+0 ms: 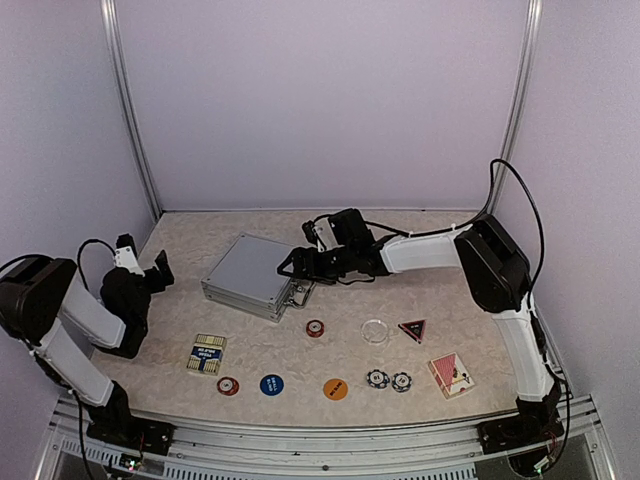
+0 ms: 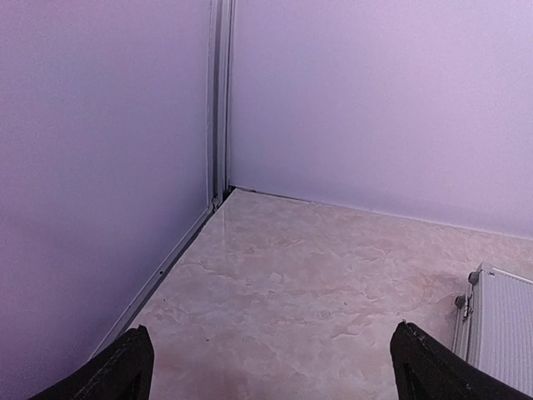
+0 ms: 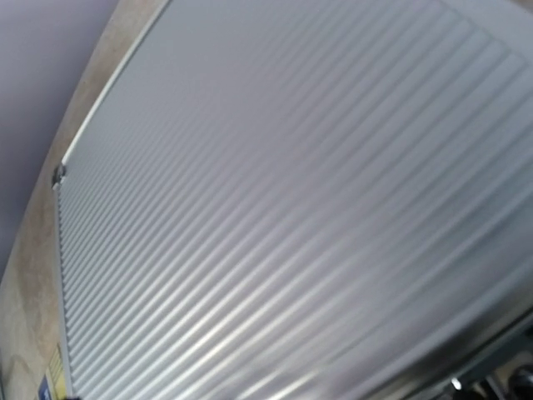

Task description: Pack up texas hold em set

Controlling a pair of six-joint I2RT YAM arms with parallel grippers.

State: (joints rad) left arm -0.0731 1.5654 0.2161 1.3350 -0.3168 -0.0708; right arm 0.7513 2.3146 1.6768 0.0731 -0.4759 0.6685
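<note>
We see the marbled table [image 1: 210, 235] with the silver briefcase [image 1: 248, 272] lying shut and flat on it, its ribbed lid up and its handle [image 1: 299, 292] on its right-hand side. The right gripper [image 1: 296, 267] hangs over that handle side of the case, jaws spread wide. The right wrist view shows mostly the lid, and we cannot make out anything clamped between the fingers. The left gripper [image 1: 146, 262] is well to the left of the case, raised, fully spread and holding nothing.

Everything else lies loose outside the case, on its side toward the arm bases. The blue-and-yellow card deck [image 1: 207, 353] is below its left corner and the red-backed deck [image 1: 451, 374] far to its right. The blue disc [image 1: 271, 384], orange disc [image 1: 336, 388] and clear disc [image 1: 375, 331] come next. One red chip [image 1: 315, 328] lies just beside the handle and another [image 1: 228, 386] near the blue disc. Two dark striped chips [image 1: 377, 378] sit past the orange disc. The dark triangle [image 1: 412, 329] lies beside the clear disc.
</note>
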